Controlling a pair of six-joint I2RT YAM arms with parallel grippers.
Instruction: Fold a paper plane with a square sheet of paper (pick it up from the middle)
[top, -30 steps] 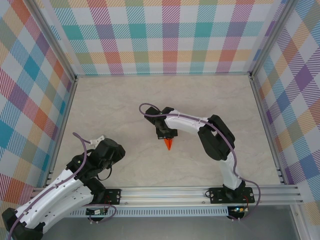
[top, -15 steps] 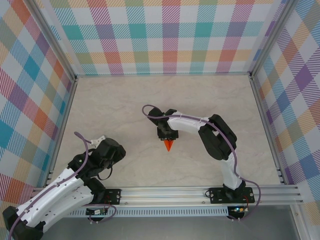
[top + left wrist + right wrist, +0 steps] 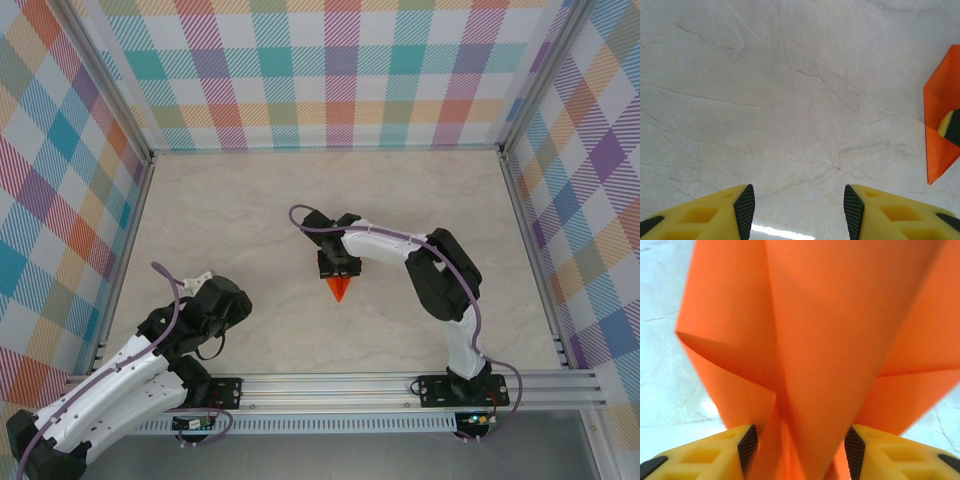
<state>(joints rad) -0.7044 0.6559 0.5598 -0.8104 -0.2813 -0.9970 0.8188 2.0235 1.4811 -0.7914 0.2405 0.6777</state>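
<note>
paper plane (image 3: 339,290): bright orange, folded to a point; lies on the table near its middle, tip towards the near edge.
paper, right wrist view: folded layers (image 3: 830,340) fan up and outward from a narrow base between the fingers; a centre crease runs up the middle, with a flap opening out to each side.
paper, left wrist view: one orange pointed edge (image 3: 940,125) at the far right of the frame, flat on the surface.
right gripper (image 3: 801,450): jaws spread apart, released; the base of the paper stands in the gap between the black pads (image 3: 748,447). cannot tell whether either pad touches it.
right gripper, top view: directly over the wide end of the paper (image 3: 338,266), covering it; the pointed end sticks out.
right fingertip (image 3: 950,127): yellow and black, seen against the orange.
left gripper (image 3: 799,205): jaws apart, nothing between them, over bare surface; well apart from the paper, which is off to its right.
table (image 3: 230,210): pale marble-look top.
surround: plaid walls (image 3: 330,70) on three sides; aluminium rail (image 3: 340,385) along the near edge carrying both arm bases.
</note>
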